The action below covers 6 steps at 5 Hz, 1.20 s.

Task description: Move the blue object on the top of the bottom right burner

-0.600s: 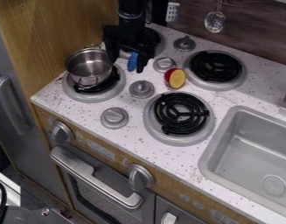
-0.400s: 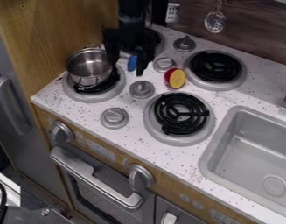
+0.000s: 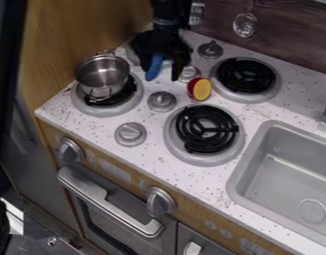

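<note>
ok so progress-wise we're sitting pretty early imo. The blue object (image 3: 153,67) is hanging out twd the back left of the stovetop (image 3: 92,118), right by the gripper (image 3: 162,72). Claw's standing wide, w/ the blue thing showing in the gap, right up by the finger nearer the pot (image 3: 102,75). Can't tell if they're touching, and nothing's looking pinched afaict.

The bottom right burner (image 3: 206,130) is waiting w/ nothing on it, so the actual placing isn't happening yet. I'm guessing only the lining-up part is nearing done. What's remaining imo: getting a proper grip, lifting, carrying it fwd past the knobs & the cut toy fruit (image 3: 200,89), then setting it down on the coil & letting go. So basically the whole move's pending rn.
</note>
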Each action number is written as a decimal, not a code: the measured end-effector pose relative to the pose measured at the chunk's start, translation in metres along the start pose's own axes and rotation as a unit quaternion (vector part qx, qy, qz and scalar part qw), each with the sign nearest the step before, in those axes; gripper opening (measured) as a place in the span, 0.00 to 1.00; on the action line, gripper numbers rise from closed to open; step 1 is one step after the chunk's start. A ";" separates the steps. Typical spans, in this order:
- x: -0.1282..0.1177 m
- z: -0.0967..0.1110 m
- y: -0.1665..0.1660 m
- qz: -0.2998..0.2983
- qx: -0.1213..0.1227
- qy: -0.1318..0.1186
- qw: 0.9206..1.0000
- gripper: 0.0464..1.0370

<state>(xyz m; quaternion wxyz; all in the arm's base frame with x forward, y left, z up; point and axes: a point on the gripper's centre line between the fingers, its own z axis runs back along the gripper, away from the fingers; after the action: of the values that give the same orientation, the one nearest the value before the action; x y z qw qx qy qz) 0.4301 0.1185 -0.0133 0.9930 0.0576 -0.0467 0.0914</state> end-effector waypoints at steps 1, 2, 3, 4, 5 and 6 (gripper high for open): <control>0.026 -0.011 0.002 0.017 -0.006 -0.008 1.000 0.96; 0.048 -0.020 0.010 0.026 0.003 -0.015 1.000 0.96; 0.058 -0.027 0.017 0.033 0.016 -0.012 0.999 0.96; 0.064 -0.021 0.029 0.045 0.022 -0.024 0.998 0.96; 0.054 -0.034 0.033 0.050 0.027 -0.010 0.998 0.96; 0.047 -0.042 0.033 0.054 0.028 0.002 0.998 0.96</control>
<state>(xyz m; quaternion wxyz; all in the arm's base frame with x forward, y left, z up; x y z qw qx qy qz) 0.4733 0.1644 -0.0463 0.9848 0.0823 -0.0455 0.1464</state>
